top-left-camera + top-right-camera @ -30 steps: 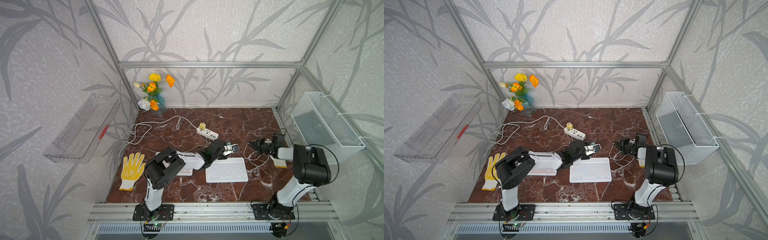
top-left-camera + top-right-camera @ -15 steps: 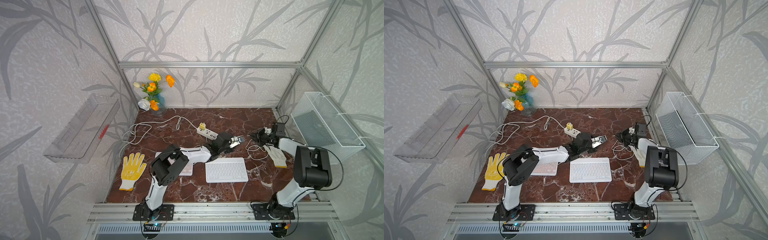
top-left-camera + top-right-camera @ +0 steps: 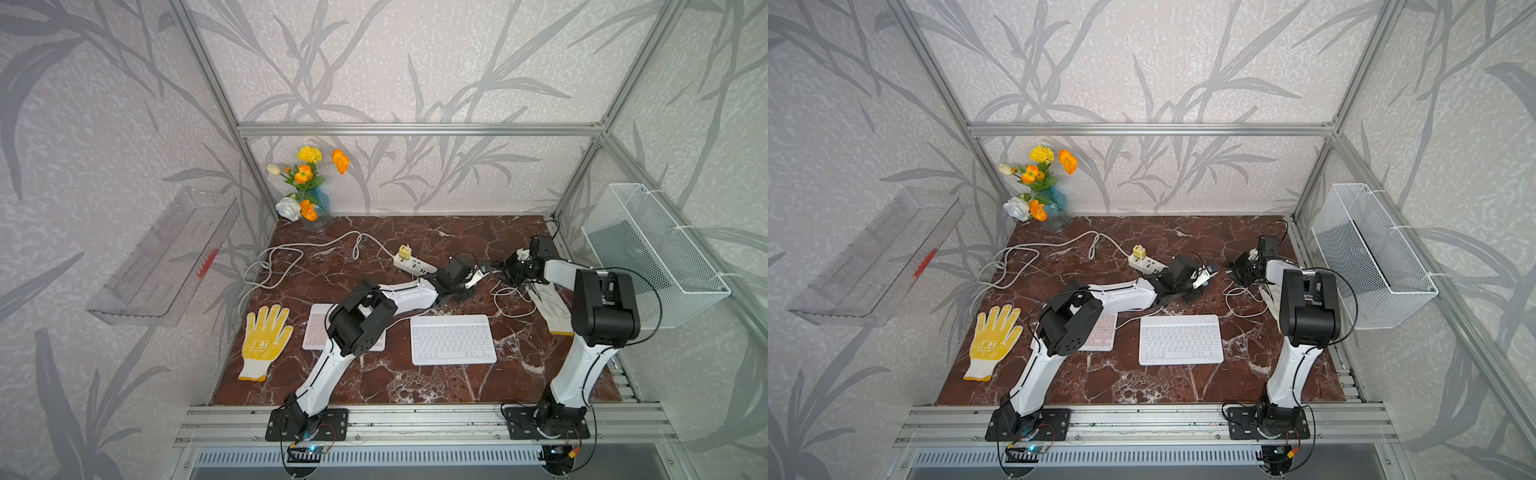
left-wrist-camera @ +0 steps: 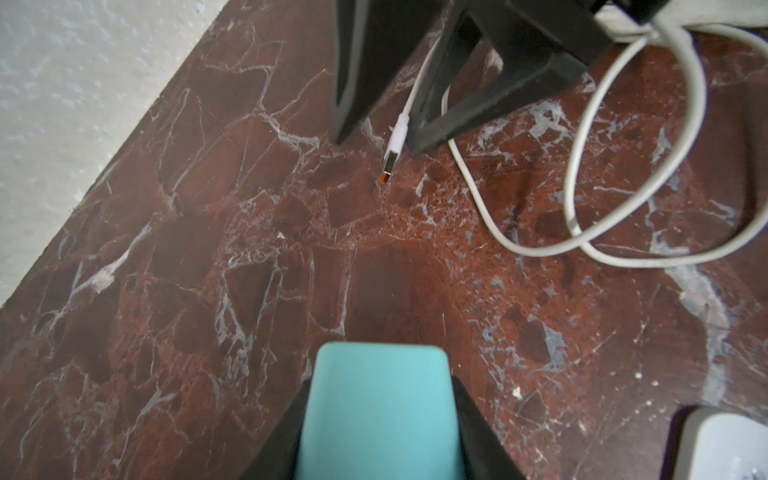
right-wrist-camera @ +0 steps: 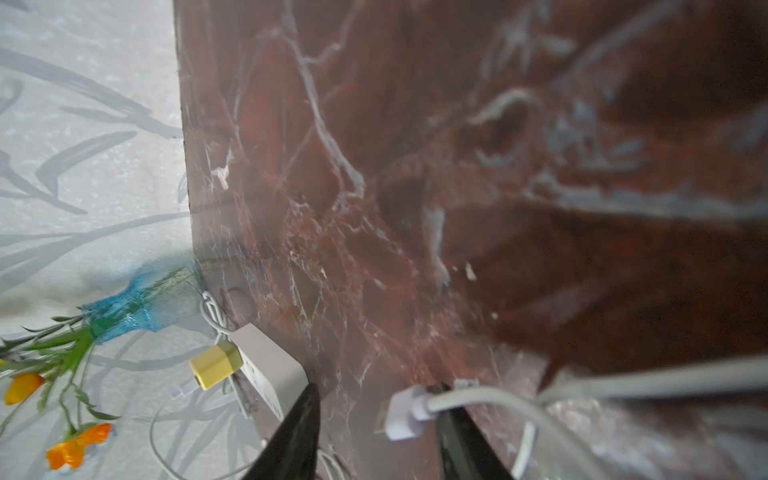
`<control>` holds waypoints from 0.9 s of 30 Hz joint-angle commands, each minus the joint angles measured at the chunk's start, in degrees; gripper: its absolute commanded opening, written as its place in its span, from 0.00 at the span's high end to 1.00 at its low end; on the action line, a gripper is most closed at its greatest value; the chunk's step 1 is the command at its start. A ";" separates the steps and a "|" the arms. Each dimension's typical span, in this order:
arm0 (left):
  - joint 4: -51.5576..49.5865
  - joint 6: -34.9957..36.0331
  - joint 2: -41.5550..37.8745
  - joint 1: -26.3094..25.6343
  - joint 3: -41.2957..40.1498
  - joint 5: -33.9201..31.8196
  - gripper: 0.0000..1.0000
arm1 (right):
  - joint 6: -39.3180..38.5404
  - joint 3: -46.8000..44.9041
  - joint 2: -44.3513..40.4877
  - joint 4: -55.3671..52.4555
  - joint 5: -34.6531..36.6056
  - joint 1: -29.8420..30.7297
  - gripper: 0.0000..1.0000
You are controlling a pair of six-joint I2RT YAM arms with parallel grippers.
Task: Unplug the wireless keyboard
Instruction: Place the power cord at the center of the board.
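1. Between the fingers of the right gripper sits the white USB plug of the charging cable. Its metal end with the orange tongue points sideways toward the left gripper, up off the table.
2. The step in hand, as I judge it, is to let the plug go and draw the right arm away. The wireless keyboard lies flat on the table, nearer to the arm bases than both pairs of jaws and apart from them.
3. The right jaws stand open to a middle width and grip nothing. In the right wrist view the plug leans on 1 finger, and a clear gap separates it from the other.
4. To do this well, I would first open a little wider, so the plug is free of that finger. Then I would retreat straight back along the fingers, not sideways. The cable makes 2 loose loops just beside these jaws, and a sideways move could hook 1 and drag the plug.
5. The left gripper has narrow jaws, closed on a teal block that fills the gap between them. What this block is, I cannot tell. It faces the right jaws from near, without touching.
6. I cannot see whether the other cable end sits in the keyboard. I would check that before calling the task finished.
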 commanded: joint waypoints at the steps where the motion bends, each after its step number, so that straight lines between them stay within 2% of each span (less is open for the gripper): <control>1: -5.29 -3.54 0.26 0.53 2.38 1.78 0.56 | -3.79 2.51 0.43 -6.96 1.68 0.51 0.41; 3: -7.21 -5.45 1.02 1.01 4.30 1.66 0.43 | -4.08 2.41 -0.17 -8.20 1.85 0.49 0.37; 7: -15.30 -7.53 4.18 2.04 11.03 2.77 0.32 | -4.82 0.83 -2.85 -9.31 1.47 0.49 0.35; 10: -20.40 -8.01 6.08 2.27 15.55 3.32 0.29 | -4.31 -1.01 -5.77 -8.82 0.55 0.49 0.34; 14: -18.48 -10.68 3.85 3.04 13.96 4.23 0.27 | -3.25 -2.68 -10.08 -6.02 -1.39 0.40 0.34; 19: -15.81 -12.70 -0.98 3.88 10.95 4.03 0.26 | -1.07 -4.60 -14.36 4.86 -7.12 0.01 0.34; 22: -13.63 -14.37 -4.46 4.38 8.71 4.80 0.26 | 1.83 -7.86 -15.99 16.60 -10.00 -0.47 0.33; 27: -13.64 -16.50 -10.08 4.57 6.66 5.31 0.25 | 4.11 -9.45 -18.19 24.67 -13.60 -1.14 0.33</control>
